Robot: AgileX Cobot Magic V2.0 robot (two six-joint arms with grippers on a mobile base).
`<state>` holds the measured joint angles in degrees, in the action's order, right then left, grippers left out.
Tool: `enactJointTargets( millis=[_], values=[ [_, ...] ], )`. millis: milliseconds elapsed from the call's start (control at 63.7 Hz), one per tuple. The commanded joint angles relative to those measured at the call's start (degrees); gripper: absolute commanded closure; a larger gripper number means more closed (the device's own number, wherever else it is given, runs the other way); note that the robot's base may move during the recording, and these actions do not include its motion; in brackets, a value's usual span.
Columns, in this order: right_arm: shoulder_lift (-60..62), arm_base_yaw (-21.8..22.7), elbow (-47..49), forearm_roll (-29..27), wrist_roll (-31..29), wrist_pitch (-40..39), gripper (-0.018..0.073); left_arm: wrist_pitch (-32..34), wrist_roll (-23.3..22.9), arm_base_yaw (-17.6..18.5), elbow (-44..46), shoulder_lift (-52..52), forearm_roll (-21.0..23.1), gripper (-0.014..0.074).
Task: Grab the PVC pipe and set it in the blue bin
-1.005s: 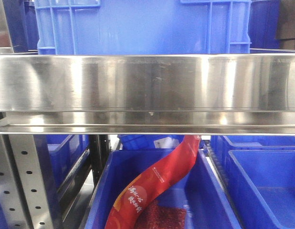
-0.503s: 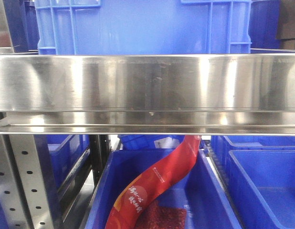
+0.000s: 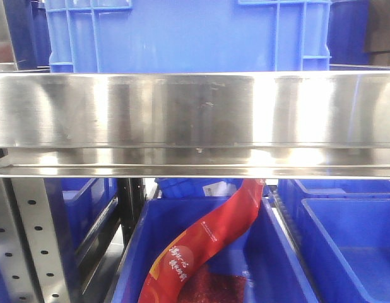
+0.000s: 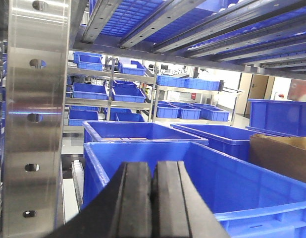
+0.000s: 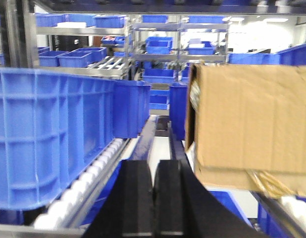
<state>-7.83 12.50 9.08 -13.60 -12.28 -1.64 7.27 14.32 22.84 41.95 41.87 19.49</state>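
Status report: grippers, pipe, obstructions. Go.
Left gripper and right gripper: jaws shut, empty. PVC pipe not in view. Steel shelf beam fills front view.

L gripper (image 4: 152, 198): jaws closed, empty | R gripper (image 5: 153, 198): jaws closed, empty

Front cam sits right up against a steel shelf beam (image 3: 195, 120), looking level, with a blue bin (image 3: 207, 252) below. Left wrist cam peers over its closed claw (image 4: 153, 198) into blue crates. Right wrist cam looks along a roller lane (image 5: 88, 183) past a cardboard box (image 5: 247, 124). No clear overlap between views.
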Motion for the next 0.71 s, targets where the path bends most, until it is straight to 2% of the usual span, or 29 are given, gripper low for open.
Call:
enactJointTargets(
  millis=[0,267,345,440,597,691],
  values=[
    [3.1,0.4,-1.8,-0.2,-0.1,-0.6,0.0727,1.3,0.0,0.1,-0.1,-0.3,0.3,0.0707],
    [7.2,0.4,-2.5,0.5,-0.1,8.2,0.0727,1.3,0.0,0.1,-0.1,-0.3,0.3,0.0707],
    [7.5,0.4,-2.8,4.9,2.8,7.6,0.0727,1.3,0.0,0.1,-0.1,-0.3,0.3,0.0707],
    [7.8,0.4,-5.5,12.6,12.3,2.4,0.0727,1.3,0.0,0.1,-0.1,-0.3,0.3,0.0707],
    [7.8,0.4,-9.1,13.1,12.3,-2.8,0.0727,1.2,0.0,0.1,-0.1,-0.3,0.3,0.0707],
    [7.8,0.4,-9.1,13.1,12.3,0.2,0.0727,1.2,0.0,0.1,-0.1,-0.3,0.3,0.0707]
  ],
)
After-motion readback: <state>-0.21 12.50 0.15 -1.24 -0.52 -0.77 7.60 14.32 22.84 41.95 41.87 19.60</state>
